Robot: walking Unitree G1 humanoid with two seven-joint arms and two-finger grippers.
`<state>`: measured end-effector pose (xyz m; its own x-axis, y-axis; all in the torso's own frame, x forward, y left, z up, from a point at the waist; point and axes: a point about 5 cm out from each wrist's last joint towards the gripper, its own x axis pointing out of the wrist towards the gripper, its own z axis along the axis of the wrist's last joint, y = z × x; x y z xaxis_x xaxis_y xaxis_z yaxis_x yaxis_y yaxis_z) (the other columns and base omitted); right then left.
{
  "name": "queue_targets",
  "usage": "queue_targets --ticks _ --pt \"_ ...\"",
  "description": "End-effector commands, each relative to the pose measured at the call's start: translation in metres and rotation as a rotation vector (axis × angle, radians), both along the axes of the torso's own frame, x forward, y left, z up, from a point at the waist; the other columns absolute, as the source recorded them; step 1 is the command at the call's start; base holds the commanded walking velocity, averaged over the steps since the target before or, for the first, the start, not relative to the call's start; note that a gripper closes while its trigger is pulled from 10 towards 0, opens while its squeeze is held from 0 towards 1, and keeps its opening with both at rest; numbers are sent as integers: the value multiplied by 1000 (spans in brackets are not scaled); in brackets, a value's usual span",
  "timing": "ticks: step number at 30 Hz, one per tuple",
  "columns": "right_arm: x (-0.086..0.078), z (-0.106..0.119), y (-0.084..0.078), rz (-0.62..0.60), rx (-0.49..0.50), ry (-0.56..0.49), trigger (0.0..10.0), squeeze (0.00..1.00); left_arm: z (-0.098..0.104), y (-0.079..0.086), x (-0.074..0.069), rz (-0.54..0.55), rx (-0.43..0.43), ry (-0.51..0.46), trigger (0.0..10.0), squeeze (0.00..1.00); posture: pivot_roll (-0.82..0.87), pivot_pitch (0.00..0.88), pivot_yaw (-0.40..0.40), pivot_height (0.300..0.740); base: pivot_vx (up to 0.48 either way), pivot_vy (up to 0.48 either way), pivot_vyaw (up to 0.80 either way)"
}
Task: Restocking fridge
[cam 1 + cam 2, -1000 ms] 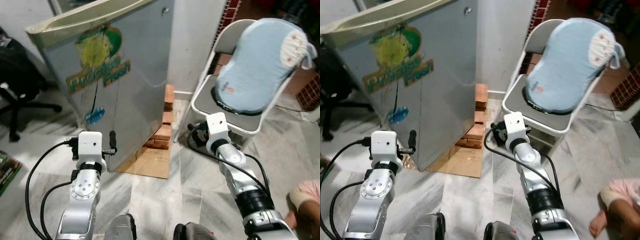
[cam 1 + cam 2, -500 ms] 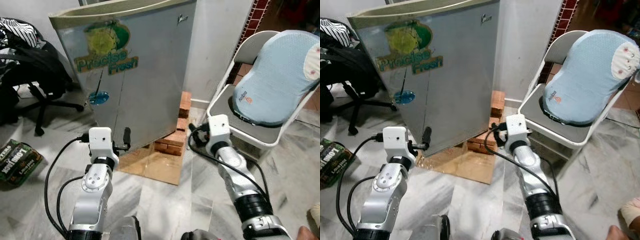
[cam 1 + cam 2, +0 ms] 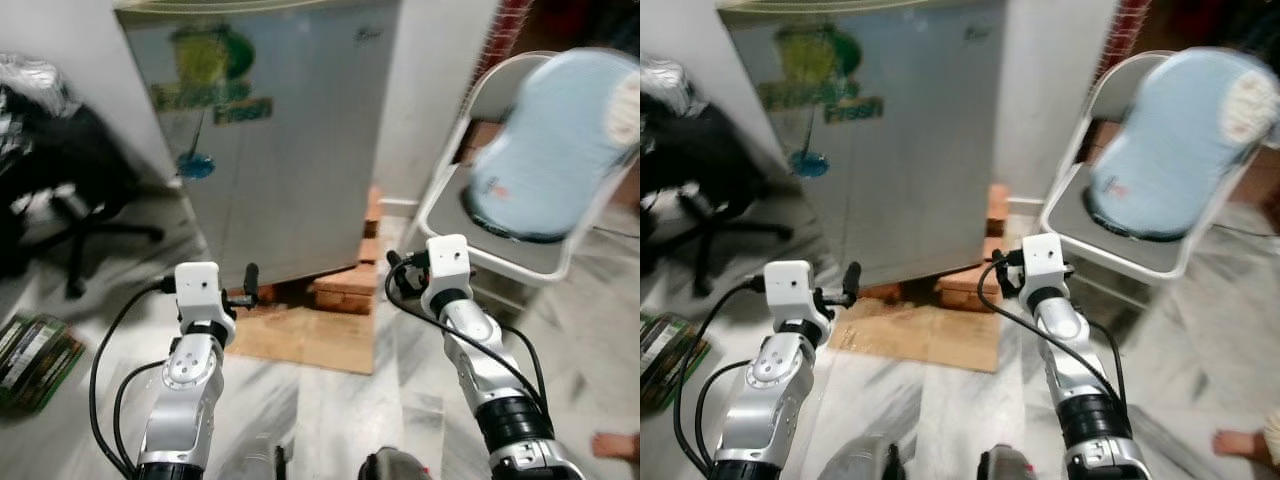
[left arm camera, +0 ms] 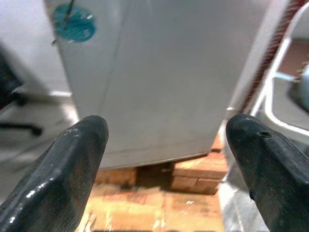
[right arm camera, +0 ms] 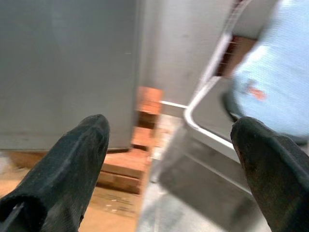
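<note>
Motion-blurred frames, soft daylight

Silver fridge (image 3: 290, 150) with green-yellow sticker (image 3: 212, 62); pale-blue cushion (image 3: 555, 140).

- A room in a home, with a marble floor (image 3: 330, 410).
- A small grey fridge (image 3: 290, 130) stands on bricks (image 3: 345, 285).
- A folding chair (image 3: 520, 250) holds a blue cushion (image 3: 550, 150).
- An office chair (image 3: 70, 200) stands nearby.

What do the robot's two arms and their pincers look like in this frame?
Both arms are silver metal segments with round joints and a white box-shaped wrist block. Looping black cables run alongside each. The right arm carries a black ribbed collar near the elbow. The left pincer and right pincer each have two long, matte black, textured fingers with rounded tips.
</note>
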<state>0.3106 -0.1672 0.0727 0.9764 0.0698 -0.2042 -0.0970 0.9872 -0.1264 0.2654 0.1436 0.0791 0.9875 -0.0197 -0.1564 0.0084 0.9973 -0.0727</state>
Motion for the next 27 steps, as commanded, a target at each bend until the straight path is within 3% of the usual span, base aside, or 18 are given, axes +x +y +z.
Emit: queue_targets --ticks 1,14,27 --pt "2 3 10 16 24 -7 10000 0 1 9 0 17 15 -4 10000 0 29 58 0 740 0 0 -800" --pt "1 2 11 27 20 -5 10000 0 1 8 0 24 15 -10 10000 0 27 62 -3 740 0 0 -777" --pt "1 6 14 50 -15 -29 10000 0 4 12 0 84 44 -31 10000 0 29 74 -1 740 0 0 0"
